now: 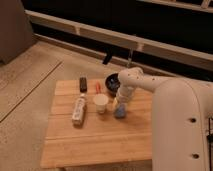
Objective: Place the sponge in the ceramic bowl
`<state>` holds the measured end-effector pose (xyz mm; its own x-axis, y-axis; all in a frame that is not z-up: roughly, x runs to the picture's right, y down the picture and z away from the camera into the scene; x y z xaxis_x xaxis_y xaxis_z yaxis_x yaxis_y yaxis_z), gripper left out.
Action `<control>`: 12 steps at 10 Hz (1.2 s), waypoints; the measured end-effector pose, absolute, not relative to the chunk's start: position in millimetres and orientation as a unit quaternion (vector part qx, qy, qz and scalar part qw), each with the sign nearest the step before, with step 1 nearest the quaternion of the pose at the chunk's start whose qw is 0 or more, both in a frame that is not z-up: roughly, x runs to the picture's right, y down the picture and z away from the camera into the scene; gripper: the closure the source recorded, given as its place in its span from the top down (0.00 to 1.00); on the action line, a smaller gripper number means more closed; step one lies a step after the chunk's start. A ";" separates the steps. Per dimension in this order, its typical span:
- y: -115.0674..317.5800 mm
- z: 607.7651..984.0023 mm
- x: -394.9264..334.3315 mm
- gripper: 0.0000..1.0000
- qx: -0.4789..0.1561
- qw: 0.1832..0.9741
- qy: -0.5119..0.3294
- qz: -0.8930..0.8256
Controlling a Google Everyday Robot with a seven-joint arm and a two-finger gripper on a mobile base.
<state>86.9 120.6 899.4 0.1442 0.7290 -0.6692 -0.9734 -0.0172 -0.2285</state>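
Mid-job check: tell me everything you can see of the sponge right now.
The sponge is a small blue block, soft-looking, with a paler strip along its top edge. It appears to rest flat on the wooden table, close beside the white paper cup and nearer the camera than the dark ceramic bowl, not in it. The claw is right over it, at its top; whether it grips the sponge cannot be told.

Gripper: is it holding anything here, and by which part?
It cannot be told. The gripper is directly above the sponge, at its top edge, near the ceramic bowl; no grasp can be confirmed.
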 end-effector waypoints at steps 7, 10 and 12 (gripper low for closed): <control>77.5 876.8 114.2 0.00 -0.279 0.675 0.139 0.669; 19.4 835.8 144.0 0.00 -0.200 0.682 0.105 0.696; -9.9 814.5 164.6 0.00 -0.159 0.685 0.099 0.704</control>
<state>164.6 -9.9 814.5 -0.0115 0.9334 -0.3586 -0.9960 -0.0423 -0.0783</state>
